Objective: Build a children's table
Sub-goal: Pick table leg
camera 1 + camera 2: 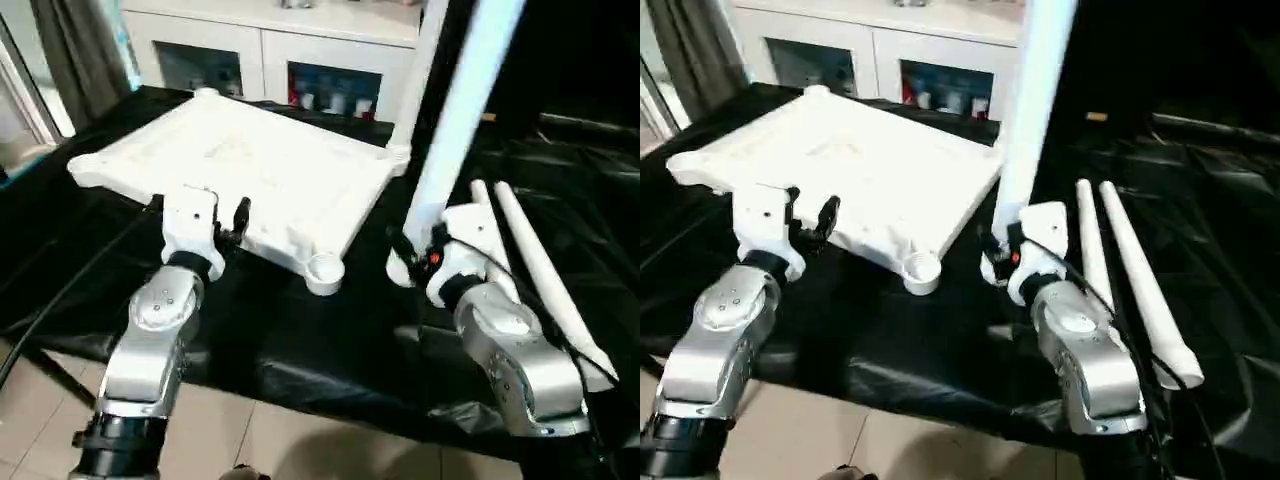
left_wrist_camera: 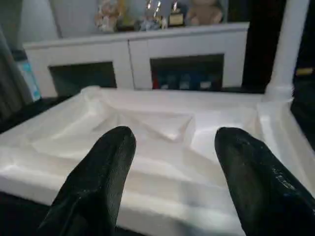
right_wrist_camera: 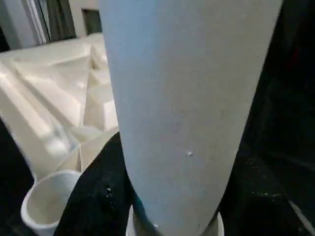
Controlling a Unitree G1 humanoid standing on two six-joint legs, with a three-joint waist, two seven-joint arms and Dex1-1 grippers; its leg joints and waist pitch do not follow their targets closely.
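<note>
Table top (image 1: 240,165), mid-frame left on black cloth (image 1: 300,340), lying underside up with corner sockets exposed, probably so legs can be pushed in. One leg (image 1: 415,75) already upright in far socket at upper right. Second leg (image 1: 460,110) gripped near its thick end by right gripper (image 1: 415,250), held upright, likely bound for near socket (image 1: 324,268). Left gripper (image 1: 198,212) poised at near rim, fingers (image 2: 98,182) spread and empty, perhaps to steady it. Two spare legs (image 1: 545,280) lying at right. Held leg's top cut off by frame edge; right fingers visible on both sides of it.
</note>
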